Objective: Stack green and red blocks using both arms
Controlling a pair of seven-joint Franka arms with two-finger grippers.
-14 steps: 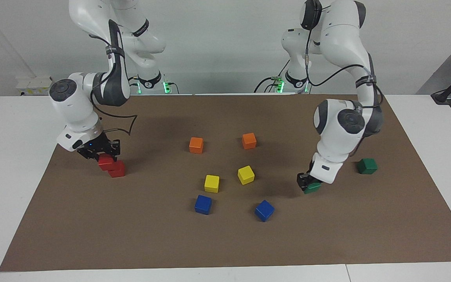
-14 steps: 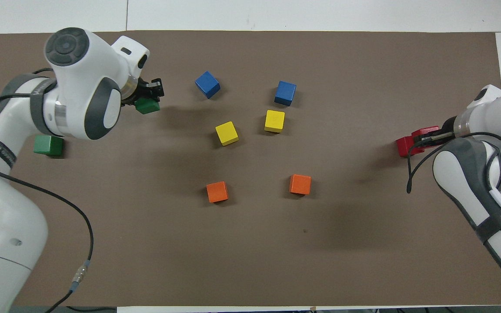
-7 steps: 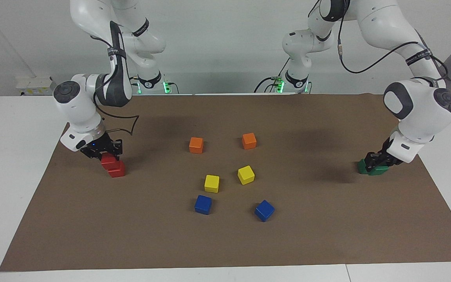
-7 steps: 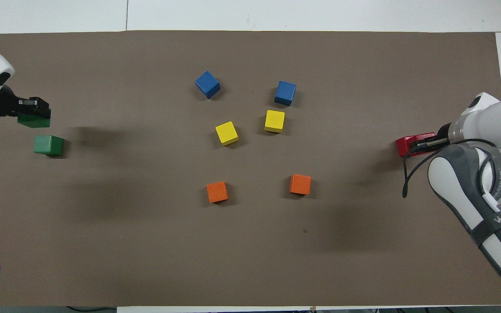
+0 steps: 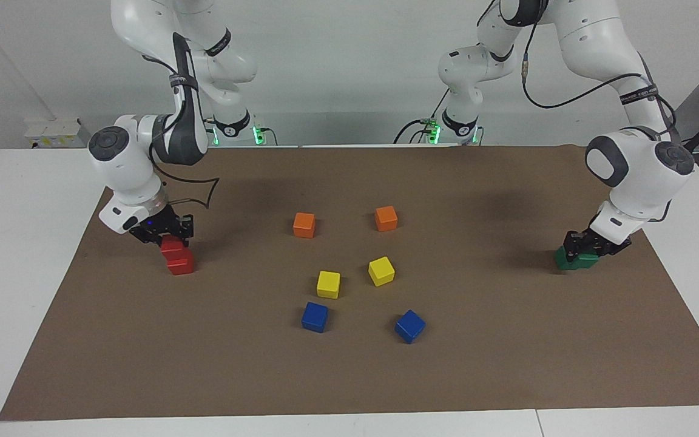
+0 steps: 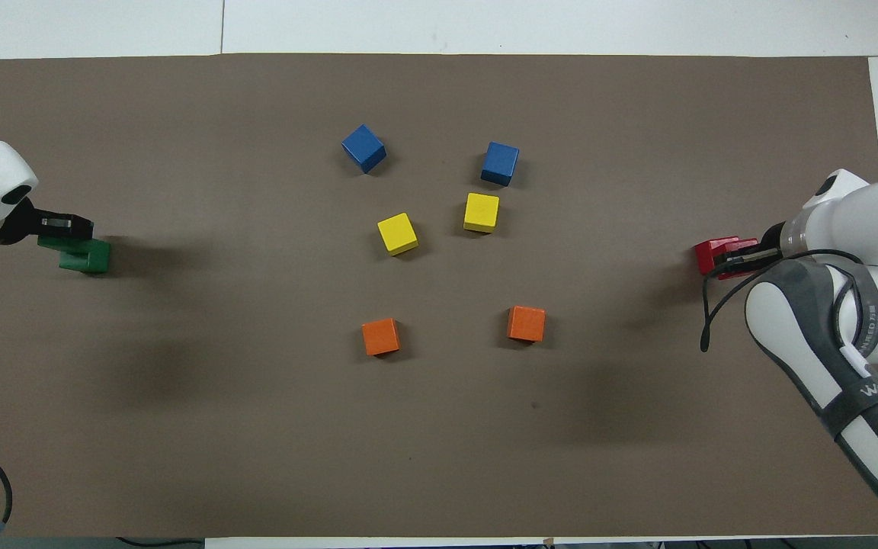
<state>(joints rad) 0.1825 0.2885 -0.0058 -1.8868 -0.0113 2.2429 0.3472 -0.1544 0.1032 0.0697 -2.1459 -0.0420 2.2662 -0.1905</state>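
**Both arms bring their blocks over their partners**

Since half a second ago the left gripper [image 5: 593,244] has drawn its held green block [image 5: 586,258] in over the resting green block [image 5: 565,262], which a second ago lay well apart from it; the right gripper [image 5: 164,230] has shifted only slightly and still carries its red block [image 5: 172,245] above the resting red block [image 5: 181,264].

Each gripper is clenched on one cube. At the left arm's end of the brown mat [image 5: 349,376], the green pair overlaps only in part: in the overhead view the held cube [image 6: 54,244] sits off to one side of the lower one [image 6: 88,257], which lies below the fingertips and toward the table's middle. The red pair looks closer to true, the lower cube directly beneath the right gripper and a touch off-centre.

The coming move turns on that sideways offset: each carried cube probably needs to be squared over its partner before release, the green more than the red. Cubes have no long axis, so only the faces need matching. Whether either held block already touches the one below cannot be told.

The orange [image 5: 304,224], yellow [image 5: 328,284] and blue [image 5: 315,317] cubes sit untouched between the two arms.
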